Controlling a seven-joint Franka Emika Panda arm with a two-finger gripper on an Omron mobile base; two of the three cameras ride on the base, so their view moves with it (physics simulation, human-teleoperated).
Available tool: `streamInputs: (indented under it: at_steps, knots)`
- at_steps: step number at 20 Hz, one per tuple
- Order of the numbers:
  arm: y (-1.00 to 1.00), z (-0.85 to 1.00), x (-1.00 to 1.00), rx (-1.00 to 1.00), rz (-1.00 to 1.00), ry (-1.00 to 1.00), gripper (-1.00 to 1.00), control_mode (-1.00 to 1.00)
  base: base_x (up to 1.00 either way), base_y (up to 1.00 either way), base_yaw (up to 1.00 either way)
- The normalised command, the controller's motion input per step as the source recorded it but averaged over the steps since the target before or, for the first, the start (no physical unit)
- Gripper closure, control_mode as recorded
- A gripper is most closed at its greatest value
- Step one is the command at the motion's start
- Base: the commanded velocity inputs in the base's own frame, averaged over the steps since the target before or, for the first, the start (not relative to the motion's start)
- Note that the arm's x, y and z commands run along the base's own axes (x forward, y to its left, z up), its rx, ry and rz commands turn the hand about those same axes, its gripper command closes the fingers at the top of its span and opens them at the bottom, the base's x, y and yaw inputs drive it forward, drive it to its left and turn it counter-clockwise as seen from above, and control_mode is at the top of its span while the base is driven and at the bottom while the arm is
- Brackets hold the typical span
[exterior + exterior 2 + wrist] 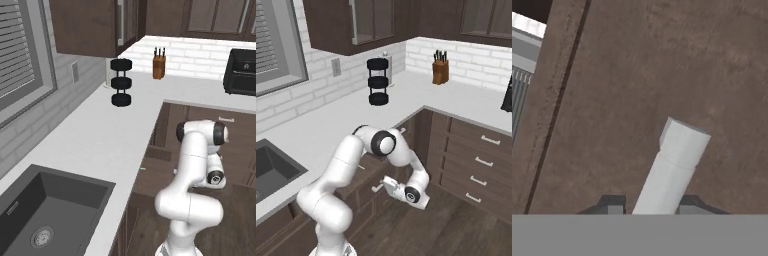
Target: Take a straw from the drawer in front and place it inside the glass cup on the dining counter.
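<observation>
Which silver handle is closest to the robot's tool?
The handle between the tool's tips, on the brown drawer front; the four stacked handles on the right sit farther away.

One robot arm stands at the lower middle of the frame. One dark sink sits in the lower left corner. One knife block stands near the top centre, and one black three-tier rack just left of it. One black appliance is at the upper right. Four drawer fronts with silver handles stack at the right. One window fills the upper left.
</observation>
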Motion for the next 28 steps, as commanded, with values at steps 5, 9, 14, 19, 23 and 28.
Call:
streamInputs:
  at_steps: [5, 9, 14, 19, 23, 28]
  knots:
    - [-1.00, 0.00, -0.70, 0.00, 0.00, 0.00, 1.00, -1.00, 0.00, 0.00, 0.00]
    - [-1.00, 0.00, -0.61, 0.00, 0.00, 0.00, 1.00, -1.00, 0.00, 0.00, 0.00]
    - [-1.00, 0.00, -0.54, 0.00, 0.00, 0.00, 1.00, -1.00, 0.00, 0.00, 0.00]
    - [-1.00, -0.01, -0.42, 0.00, -0.01, 0.02, -1.00, -1.00, 0.00, 0.00, 0.00]
    - [-1.00, 0.00, -0.15, -0.01, -0.07, 0.05, -1.00, -1.00, 0.00, 0.00, 0.00]
    - [-0.82, -0.01, -0.01, -0.22, -0.11, 0.03, -1.00, -1.00, 0.00, 0.00, 0.00]
